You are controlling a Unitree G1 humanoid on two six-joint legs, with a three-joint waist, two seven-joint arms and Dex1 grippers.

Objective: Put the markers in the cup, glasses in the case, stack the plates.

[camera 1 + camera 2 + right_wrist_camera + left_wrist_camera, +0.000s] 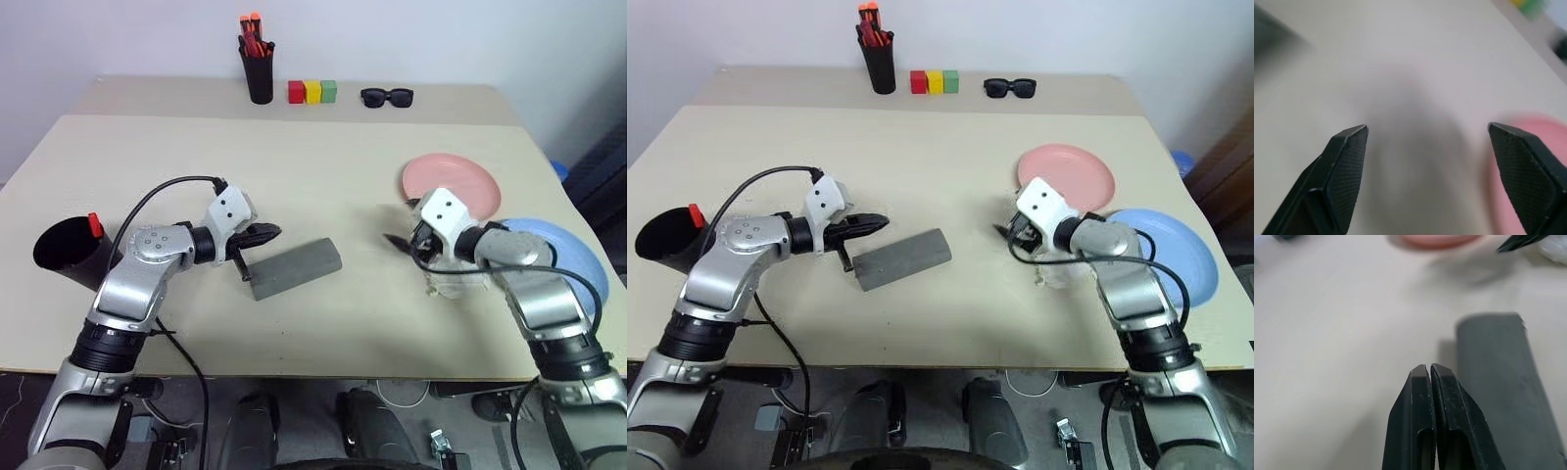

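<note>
The grey case (297, 267) lies closed in the middle of the table. My left gripper (266, 233) is shut and empty, hovering just off the case's left end; its pressed-together fingertips (1429, 372) sit beside the case (1503, 382). The black cup (64, 253) stands at the far left with a red marker's end (95, 224) poking above its rim. My right gripper (400, 240) is open and empty, just left of the pink plate (451, 186). The blue plate (554, 257) lies beside it under my right forearm. The glasses are in view.
At the back edge stand a narrow black holder (258, 73) of orange-capped pens, three coloured blocks (313, 92) and black sunglasses (387, 96). A pale translucent crumpled thing (453, 284) lies under my right wrist. The blue plate is close to the table's right edge.
</note>
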